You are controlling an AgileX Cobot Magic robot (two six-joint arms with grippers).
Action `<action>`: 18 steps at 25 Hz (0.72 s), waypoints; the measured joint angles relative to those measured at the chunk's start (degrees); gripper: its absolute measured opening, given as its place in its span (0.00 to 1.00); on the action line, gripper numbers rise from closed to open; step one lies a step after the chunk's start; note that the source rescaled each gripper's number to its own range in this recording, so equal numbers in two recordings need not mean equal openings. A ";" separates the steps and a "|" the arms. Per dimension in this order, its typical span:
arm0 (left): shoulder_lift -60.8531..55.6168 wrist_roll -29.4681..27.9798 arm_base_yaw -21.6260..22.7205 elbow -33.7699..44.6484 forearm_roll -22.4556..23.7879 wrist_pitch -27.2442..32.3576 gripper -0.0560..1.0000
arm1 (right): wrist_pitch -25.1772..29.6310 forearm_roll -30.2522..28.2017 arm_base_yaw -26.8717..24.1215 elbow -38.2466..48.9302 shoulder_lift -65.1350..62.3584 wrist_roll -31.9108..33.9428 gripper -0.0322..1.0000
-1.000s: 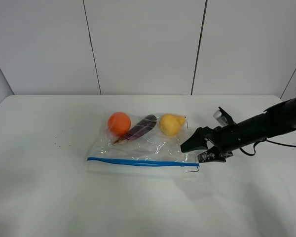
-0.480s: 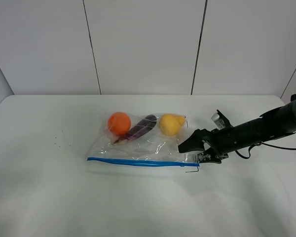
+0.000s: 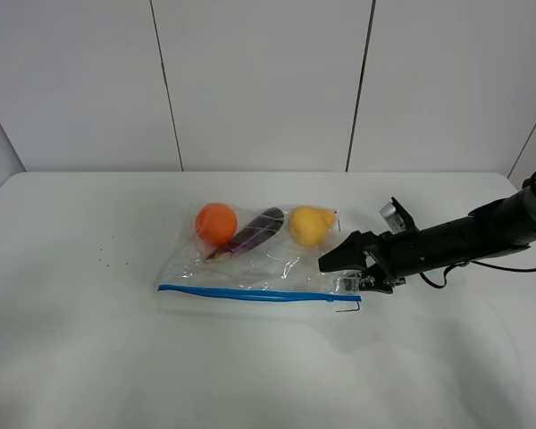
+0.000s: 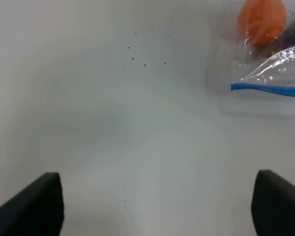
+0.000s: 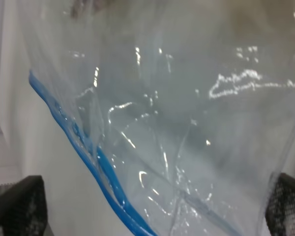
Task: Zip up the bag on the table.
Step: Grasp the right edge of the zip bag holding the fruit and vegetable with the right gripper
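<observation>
The bag (image 3: pixel 259 268) lies flat on the table (image 3: pixel 89 357), clear and crinkly, with its blue zipper strip (image 3: pixel 250 293) along the near edge. Inside are an orange ball (image 3: pixel 216 222), a dark purple eggplant (image 3: pixel 257 231) and a yellow pear (image 3: pixel 310 224). My right gripper (image 3: pixel 341 273) is open at the bag's right end, its fingers straddling that corner. The right wrist view shows the bag (image 5: pixel 177 98) and strip (image 5: pixel 103 172) between the spread fingertips (image 5: pixel 17 206). My left gripper (image 4: pixel 155 204) is open over bare table, left of the bag (image 4: pixel 280 64); it is out of the high view.
A few small dark specks (image 3: pixel 107 250) dot the table left of the bag. A white panelled wall (image 3: pixel 259 80) stands behind the table's far edge. The right arm (image 3: pixel 464 234) stretches in low from the right side.
My right gripper has slid left and slightly lower, from just beside the bag's right end to straddling its corner. The bag has not moved.
</observation>
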 joint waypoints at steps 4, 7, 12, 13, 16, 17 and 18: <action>0.00 0.00 0.00 0.00 0.00 0.00 1.00 | 0.50 1.08 0.00 0.00 1.10 -0.65 0.98; 0.00 0.00 0.00 0.00 0.00 0.00 1.00 | 1.18 1.51 0.00 0.00 1.85 -1.19 0.98; 0.00 0.00 0.00 0.00 0.00 0.00 1.00 | 2.99 2.94 0.00 -0.06 3.33 -2.07 0.98; 0.00 0.00 0.00 0.00 -0.35 0.00 1.00 | 3.12 3.17 0.00 -0.06 3.72 -2.42 0.97; 0.00 0.00 0.00 0.00 0.00 0.00 1.00 | 3.26 3.68 0.00 -0.06 4.10 -2.73 0.96; 0.00 0.00 0.00 0.00 0.00 0.00 1.00 | 3.31 3.75 0.00 -0.06 4.10 -2.73 0.95; 0.00 0.00 0.00 0.00 0.00 0.00 1.00 | 3.33 3.95 0.00 -0.06 4.10 -2.80 0.95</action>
